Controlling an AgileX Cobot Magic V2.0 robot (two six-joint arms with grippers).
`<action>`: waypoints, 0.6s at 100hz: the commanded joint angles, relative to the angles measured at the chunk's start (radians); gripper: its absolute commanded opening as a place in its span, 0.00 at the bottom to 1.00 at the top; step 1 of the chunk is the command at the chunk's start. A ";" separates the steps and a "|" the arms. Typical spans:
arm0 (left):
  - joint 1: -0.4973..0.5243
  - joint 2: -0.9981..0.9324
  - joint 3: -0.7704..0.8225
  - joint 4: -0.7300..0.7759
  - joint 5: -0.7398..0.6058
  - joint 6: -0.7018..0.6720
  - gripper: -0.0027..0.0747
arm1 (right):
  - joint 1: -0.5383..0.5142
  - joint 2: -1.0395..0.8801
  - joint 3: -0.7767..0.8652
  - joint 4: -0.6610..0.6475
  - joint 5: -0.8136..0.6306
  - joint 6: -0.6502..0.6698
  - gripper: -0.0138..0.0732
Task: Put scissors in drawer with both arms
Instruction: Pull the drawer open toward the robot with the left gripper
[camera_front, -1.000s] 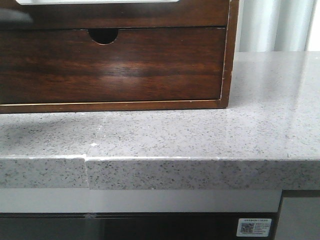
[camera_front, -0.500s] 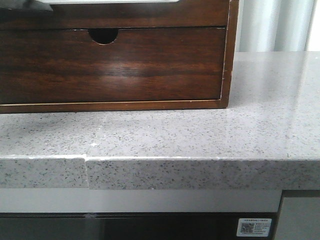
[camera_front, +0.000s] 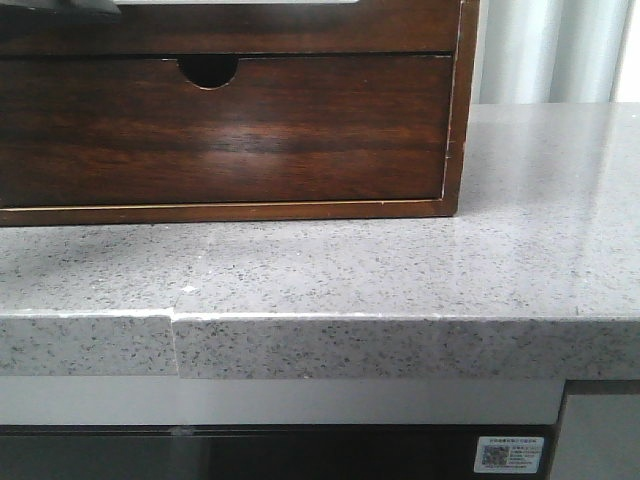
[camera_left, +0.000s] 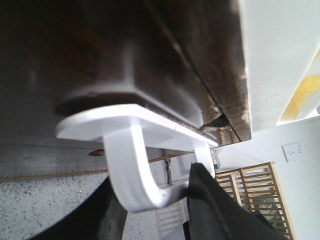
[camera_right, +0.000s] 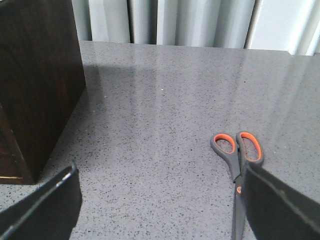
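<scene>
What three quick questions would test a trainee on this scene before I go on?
1. True or false: the scissors lie flat on the grey countertop.
2. The scissors' handle loops are lined in: A) blue, B) orange, C) green.
3. Fill in: the right gripper is ___ (open/shut).

Key: 1 true; 2 B; 3 open.

grey-orange scissors (camera_right: 238, 170) flat on counter – glossy brown drawer (camera_front: 250, 25) above
</scene>
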 joint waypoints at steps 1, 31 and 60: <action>0.002 -0.023 -0.034 -0.088 0.039 0.035 0.18 | -0.005 0.012 -0.032 -0.006 -0.078 -0.005 0.83; 0.002 -0.023 -0.034 -0.053 0.150 0.035 0.06 | -0.005 0.012 -0.032 -0.006 -0.078 -0.005 0.83; 0.004 -0.068 0.038 -0.051 0.246 0.035 0.01 | -0.005 0.012 -0.032 -0.006 -0.078 -0.005 0.83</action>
